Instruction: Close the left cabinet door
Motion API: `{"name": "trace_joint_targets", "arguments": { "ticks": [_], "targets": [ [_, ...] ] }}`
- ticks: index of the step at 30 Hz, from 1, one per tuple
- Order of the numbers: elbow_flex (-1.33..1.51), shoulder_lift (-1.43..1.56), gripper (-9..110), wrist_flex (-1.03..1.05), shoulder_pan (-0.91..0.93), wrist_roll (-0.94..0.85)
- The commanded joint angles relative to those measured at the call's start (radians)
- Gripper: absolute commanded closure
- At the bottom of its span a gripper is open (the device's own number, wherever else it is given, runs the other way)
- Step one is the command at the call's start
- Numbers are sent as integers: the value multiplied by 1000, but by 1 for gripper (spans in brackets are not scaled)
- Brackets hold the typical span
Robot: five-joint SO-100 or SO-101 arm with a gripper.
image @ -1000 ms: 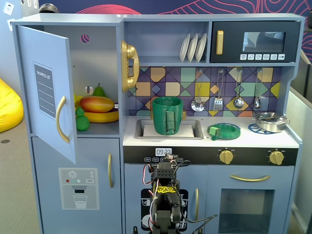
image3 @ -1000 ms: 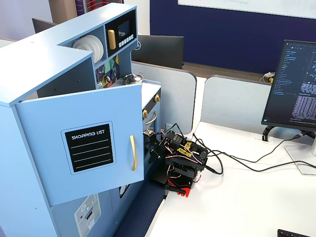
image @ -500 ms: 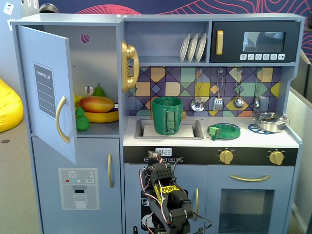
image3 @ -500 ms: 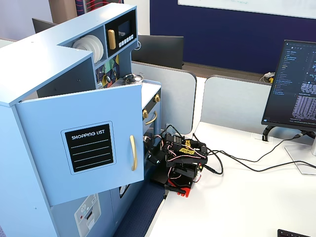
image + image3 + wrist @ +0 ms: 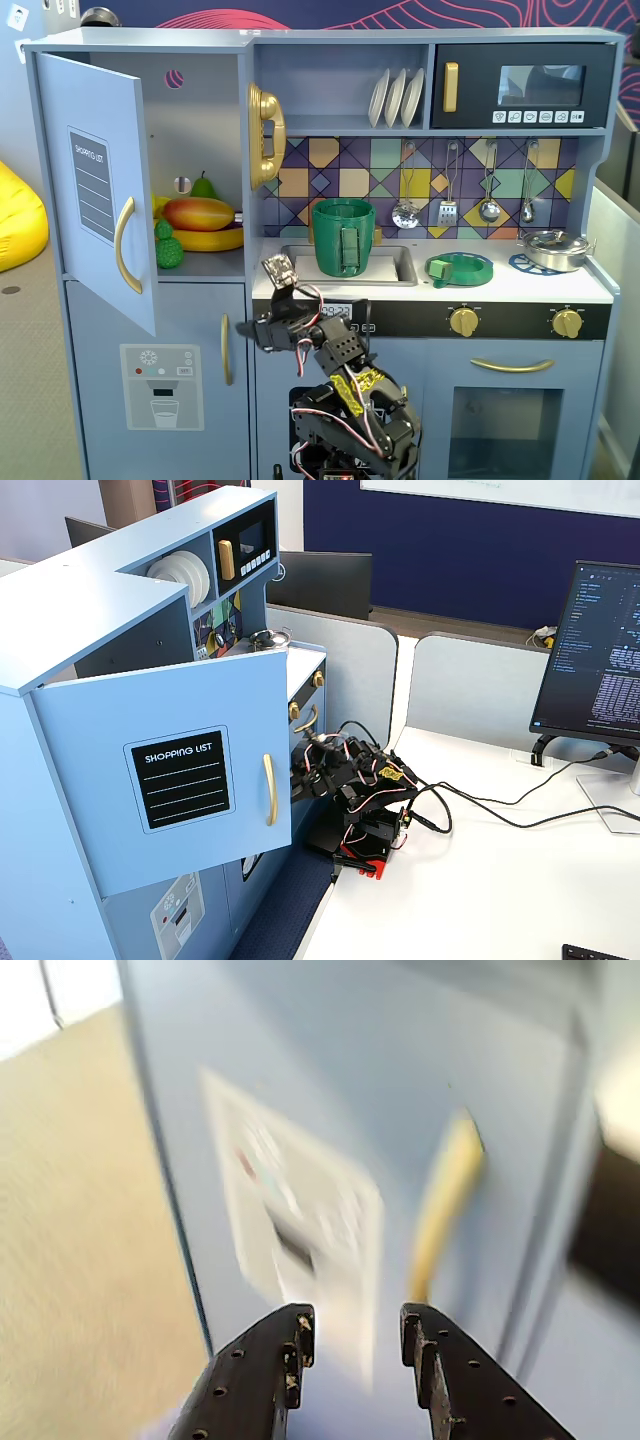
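Note:
The left cabinet door (image 5: 95,120) is light blue, with a black shopping-list panel (image 5: 93,185) and a long curved gold handle (image 5: 125,245). It stands swung open, out from the toy kitchen; its front also shows in the other fixed view (image 5: 170,720). My gripper (image 5: 245,329) is below and to the right of the door's lower edge, apart from it, and points left. In the wrist view the gripper (image 5: 355,1330) is open and empty. It faces the blurred lower door with the dispenser graphic (image 5: 300,1220); the shopping-list door is out of that view.
The lower blue door with the dispenser graphic (image 5: 160,385) has a gold handle (image 5: 226,350) close to my gripper. Toy fruit (image 5: 200,215) lies inside the open cabinet. A gold phone (image 5: 266,135) hangs beside it. A monitor (image 5: 600,650) and cables (image 5: 500,815) are on the white desk.

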Motion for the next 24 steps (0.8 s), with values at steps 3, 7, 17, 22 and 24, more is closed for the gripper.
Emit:
{"name": "trace_joint_targets", "arguments": {
  "ticks": [3, 7, 17, 22, 24],
  "targets": [
    [-262, -147, 102, -94, -172, -137],
    [-396, -262, 102, -164, -307, -213],
    [-588, -511, 102, -360, -577, -485],
    [-624, -606, 102, -445, -646, -635],
    [-647, -646, 102, -469, -672, -678]
  ]
}}
